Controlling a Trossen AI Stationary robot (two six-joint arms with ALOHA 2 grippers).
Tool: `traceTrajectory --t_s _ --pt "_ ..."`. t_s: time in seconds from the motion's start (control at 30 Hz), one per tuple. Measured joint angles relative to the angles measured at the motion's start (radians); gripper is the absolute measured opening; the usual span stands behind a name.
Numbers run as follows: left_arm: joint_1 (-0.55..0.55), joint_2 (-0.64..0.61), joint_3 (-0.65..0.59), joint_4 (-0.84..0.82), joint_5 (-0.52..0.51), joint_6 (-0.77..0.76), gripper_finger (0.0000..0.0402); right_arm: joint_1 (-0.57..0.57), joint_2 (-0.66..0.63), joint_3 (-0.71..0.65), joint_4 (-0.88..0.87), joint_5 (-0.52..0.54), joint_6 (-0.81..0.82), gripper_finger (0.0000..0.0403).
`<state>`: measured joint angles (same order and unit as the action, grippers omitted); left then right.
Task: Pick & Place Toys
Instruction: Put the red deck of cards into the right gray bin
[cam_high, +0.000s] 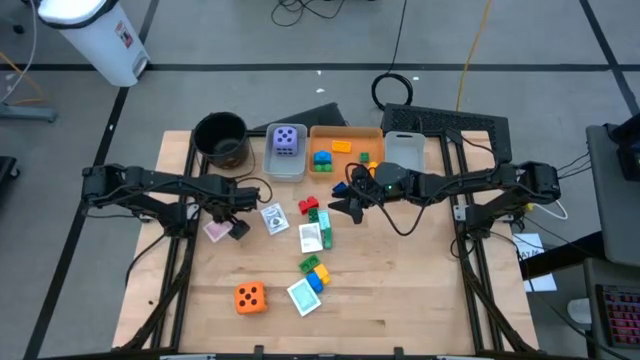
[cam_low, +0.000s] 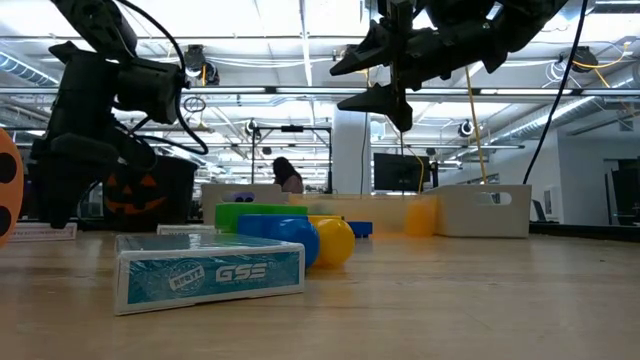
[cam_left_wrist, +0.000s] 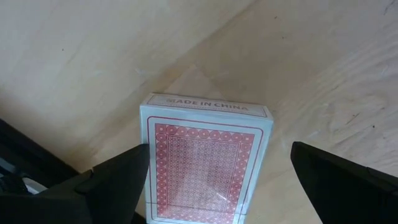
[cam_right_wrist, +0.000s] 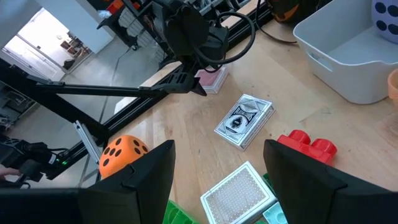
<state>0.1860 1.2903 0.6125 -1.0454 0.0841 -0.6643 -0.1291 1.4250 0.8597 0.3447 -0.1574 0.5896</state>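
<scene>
A pink-backed card box lies flat on the wooden table; it also shows in the high view. My left gripper is open, low over the table, with one finger on each long side of the box. My right gripper is open and empty, well above the table, to the right of a red brick and a white card box. An orange die and a teal card box lie near the front. A purple die sits in the grey bin. My left gripper comes from above with the box between its open fingers. One finger stands right at the box's long edge; I cannot tell whether it touches. The other finger is apart from the box, which lies flat on the table.
An orange bin with bricks, a pale bin and a round black pot stand along the far side. More bricks and a card box lie mid-table. Bare wood shows at the front right.
</scene>
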Motion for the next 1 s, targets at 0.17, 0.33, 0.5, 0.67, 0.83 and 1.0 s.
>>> traceTrajectory --t_s 0.17,0.33,0.5,0.67,0.83,1.0 --pt "0.0 -0.004 0.021 -0.018 -0.009 -0.009 0.0395 0.0 0.0 0.0 0.0 0.003 0.0 0.0235" --pt "0.0 -0.005 0.052 -0.053 -0.056 0.022 0.0395 -0.002 0.0 0.0 0.0 0.003 -0.002 0.0235" --pt "0.01 -0.004 0.052 -0.065 -0.048 0.081 0.0395 -0.002 0.0 0.0 0.0 0.003 0.005 0.0235" --pt "0.048 -0.004 0.045 -0.065 -0.056 0.105 0.0395 -0.002 0.0 0.0 0.0 0.003 0.019 0.0235" --pt "0.088 -0.004 0.02 -0.039 -0.005 0.111 0.0395 -0.002 0.0 0.0 0.0 0.002 0.027 0.0235" --pt "0.095 -0.004 0.019 -0.039 -0.009 0.134 0.0395 -0.002 0.0 0.0 0.0 0.0 0.027 0.0235"
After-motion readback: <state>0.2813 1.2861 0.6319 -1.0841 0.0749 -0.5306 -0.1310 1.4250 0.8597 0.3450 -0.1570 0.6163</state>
